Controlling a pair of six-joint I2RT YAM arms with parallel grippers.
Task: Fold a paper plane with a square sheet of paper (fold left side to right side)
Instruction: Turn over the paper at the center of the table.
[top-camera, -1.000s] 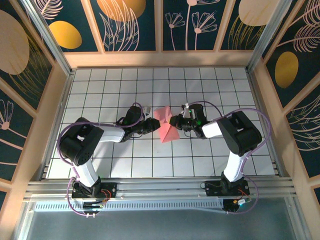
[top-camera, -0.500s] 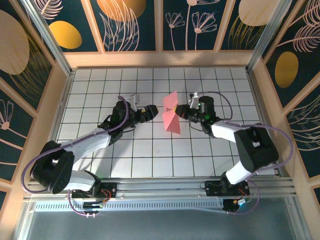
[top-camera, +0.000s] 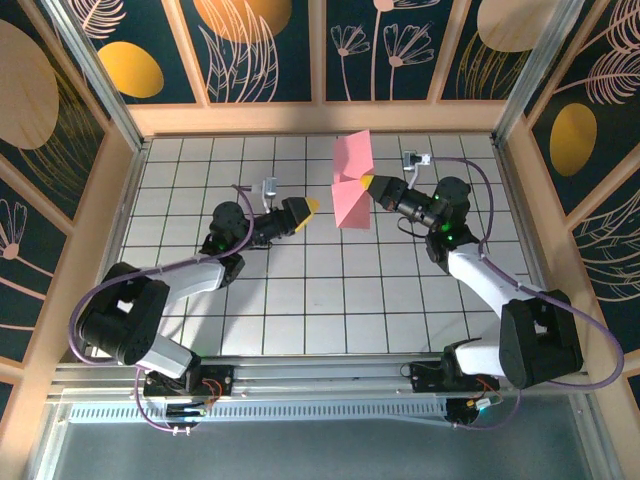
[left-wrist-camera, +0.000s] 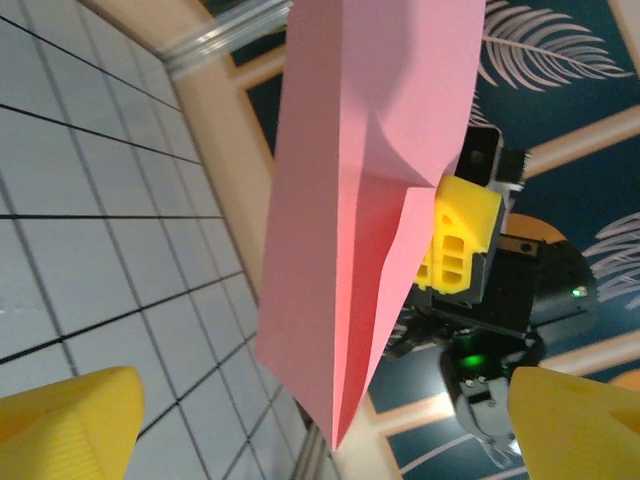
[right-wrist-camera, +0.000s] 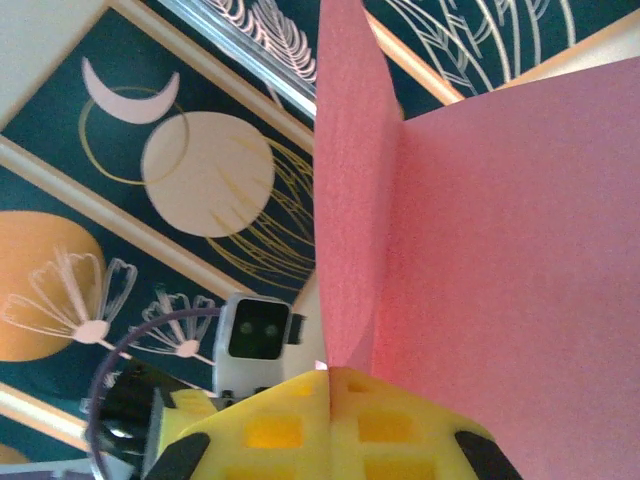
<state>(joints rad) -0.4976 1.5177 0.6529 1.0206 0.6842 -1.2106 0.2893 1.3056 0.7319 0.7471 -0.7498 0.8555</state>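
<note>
Paper (top-camera: 350, 183) is folded, salmon pink, and held up off the table (top-camera: 300, 300) over the far middle tiles, toward the back wall. In the top view it reads as two flaps meeting at a crease. In the left wrist view the paper (left-wrist-camera: 350, 200) looks like a long pointed wedge, tip down.

Right gripper (top-camera: 368, 184) is clamped on the paper's right edge. In the right wrist view the right gripper (right-wrist-camera: 330, 378) has both yellow fingers pressed together on the fold (no gap visible), and the paper (right-wrist-camera: 500, 250) spreads up and away from the pinch as two sheets.

Left gripper (top-camera: 308, 207) sits just left of the paper, apart from it. Its jaws are spread wide with nothing between them. In the left wrist view its fingertips (left-wrist-camera: 70, 425) sit at the two bottom corners, and the paper hangs beyond them, with the right gripper (left-wrist-camera: 450, 240) behind it.
</note>
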